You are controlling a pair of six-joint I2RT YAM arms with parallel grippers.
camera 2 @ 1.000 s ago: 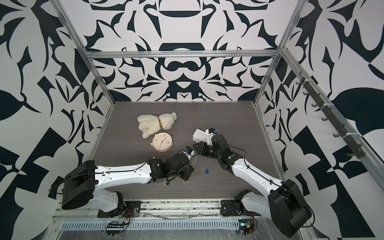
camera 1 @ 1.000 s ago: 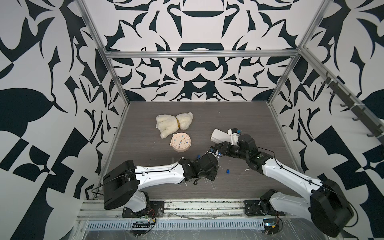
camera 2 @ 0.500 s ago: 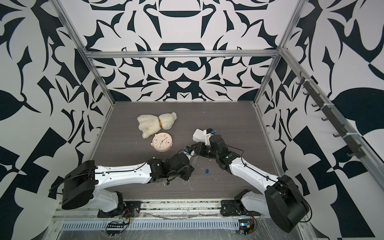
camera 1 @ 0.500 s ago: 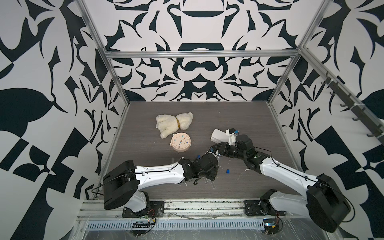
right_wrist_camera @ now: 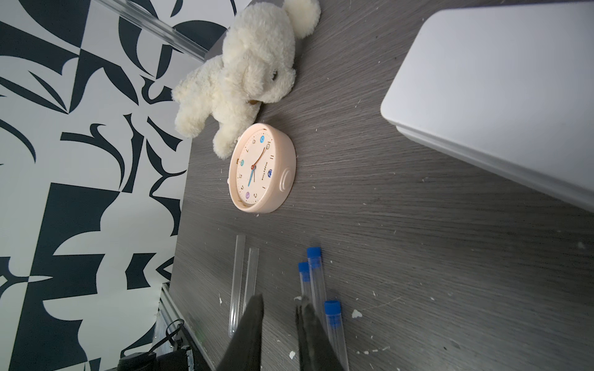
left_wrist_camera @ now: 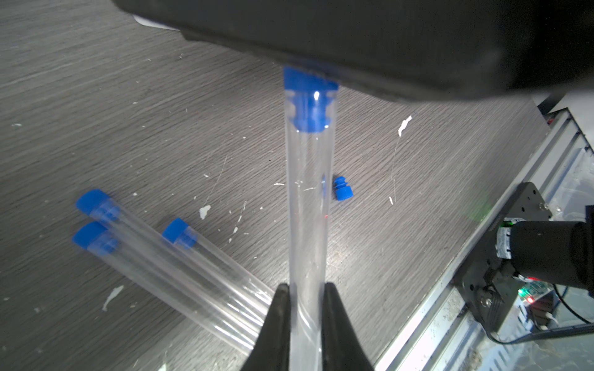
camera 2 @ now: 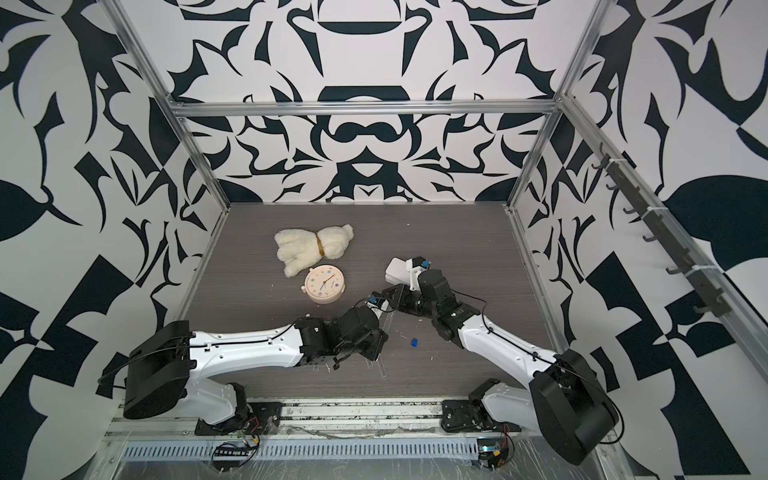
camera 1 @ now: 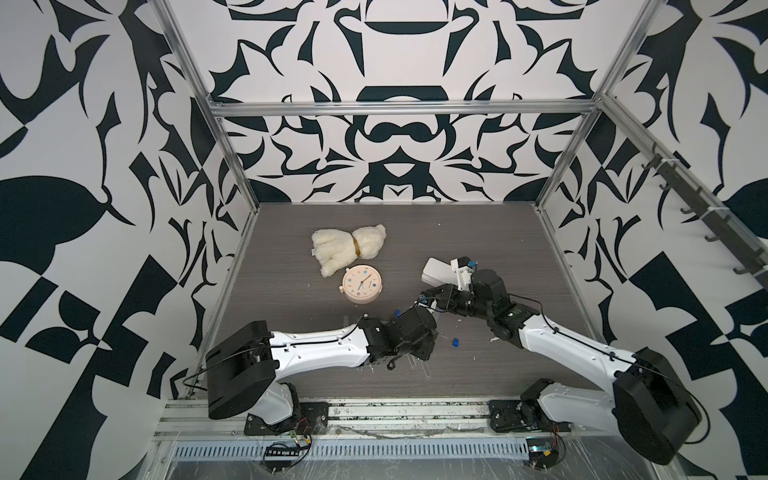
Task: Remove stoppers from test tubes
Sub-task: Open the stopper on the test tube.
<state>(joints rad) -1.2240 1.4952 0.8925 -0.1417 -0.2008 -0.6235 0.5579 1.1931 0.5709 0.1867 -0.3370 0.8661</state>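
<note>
Three capped test tubes lie bunched together on the table, close to the left arm. The left gripper is pinching a held tube up off the table. Its blue stopper is plugged in and tucked right under the right gripper, whose fingers sit a bit apart with nothing visible between them. One loose stopper sits on the table nearby.
</note>
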